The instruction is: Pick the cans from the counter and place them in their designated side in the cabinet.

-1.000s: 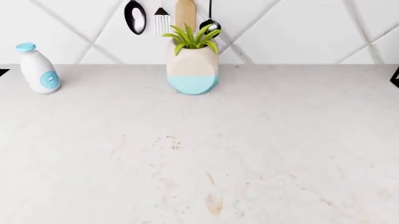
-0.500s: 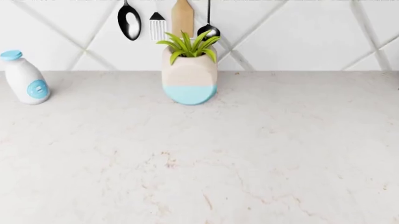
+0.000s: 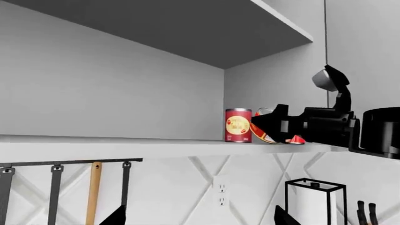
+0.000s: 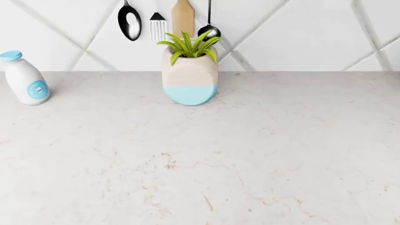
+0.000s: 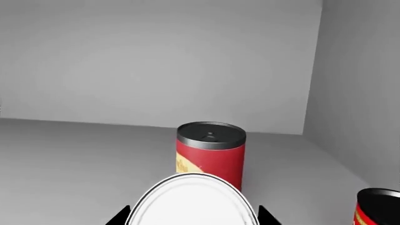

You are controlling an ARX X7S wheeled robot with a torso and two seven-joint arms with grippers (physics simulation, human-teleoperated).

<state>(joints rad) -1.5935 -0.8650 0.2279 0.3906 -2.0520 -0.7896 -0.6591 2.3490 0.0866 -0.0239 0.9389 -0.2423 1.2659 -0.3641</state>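
The counter (image 4: 250, 154) in the head view holds no cans, and no gripper shows there. In the right wrist view my right gripper (image 5: 192, 218) is shut on the squat can; its grey metal top (image 5: 192, 201) fills the space between the fingers, inside the cabinet. The taller red can (image 5: 211, 152) with yellow label and dark top stands upright just beyond it. The left wrist view shows the taller can (image 3: 238, 125) on the cabinet shelf (image 3: 125, 145) and the right gripper (image 3: 267, 125) holding the tilted squat can (image 3: 267, 136) beside it. My left gripper (image 3: 200, 219) is open and empty, below the shelf.
Another red can (image 5: 378, 208) with a dark top stands at the cabinet's right wall. A white bottle (image 4: 25, 77) with blue cap, a plant pot (image 4: 190, 77) and hanging utensils (image 4: 156, 21) are at the counter's back. A paper towel holder (image 3: 314, 201) stands on the counter and a utensil rail (image 3: 62, 164) hangs under the shelf.
The head view shifted a second ago, so the bottle and pot sit lower and further left in it. It has stayed still for the last half second.
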